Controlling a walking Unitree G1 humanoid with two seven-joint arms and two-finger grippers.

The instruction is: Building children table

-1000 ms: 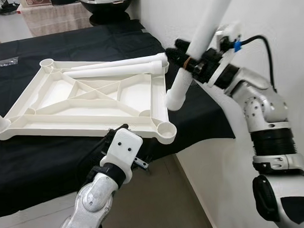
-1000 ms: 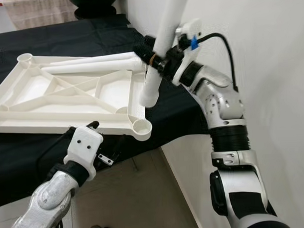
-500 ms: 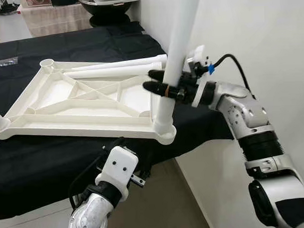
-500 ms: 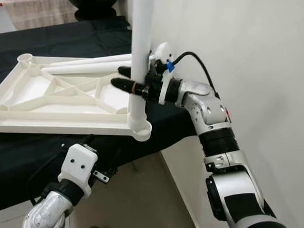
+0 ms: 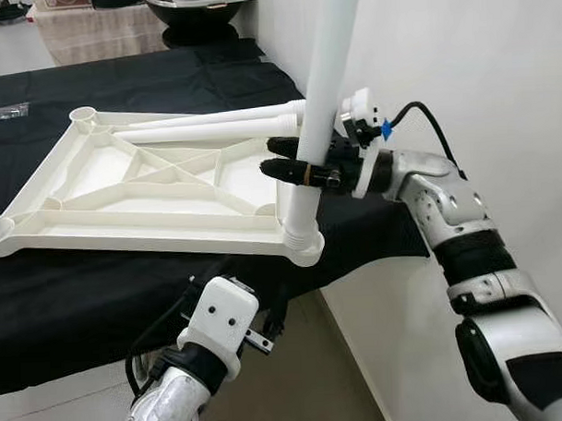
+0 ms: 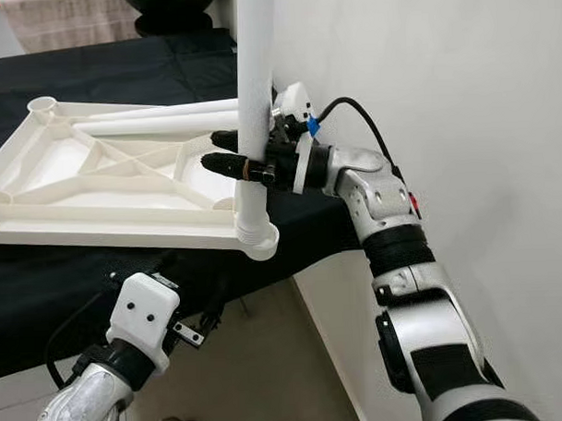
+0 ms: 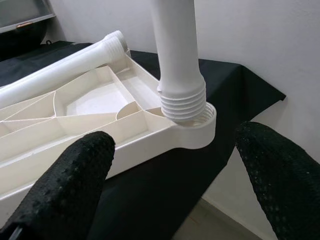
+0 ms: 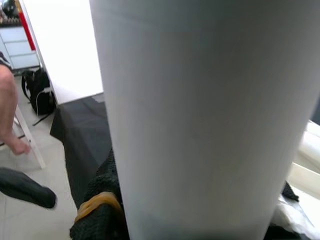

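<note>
Right gripper (image 5: 281, 164) is clamped around the white table leg (image 5: 319, 108), holding it upright with its threaded end sitting in the corner socket (image 7: 200, 127) of the upturned tabletop (image 5: 160, 192), which lies on the black-draped bench (image 5: 127, 290). Left gripper (image 7: 175, 165), fingers spread wide apart, is held in front of the bench edge facing that corner (holding nothing). Two more legs (image 5: 213, 125) lie across the tabletop's far side. The step in hand looks like seating this leg; next it likely needs twisting until the threads bite, kept plumb
</note>
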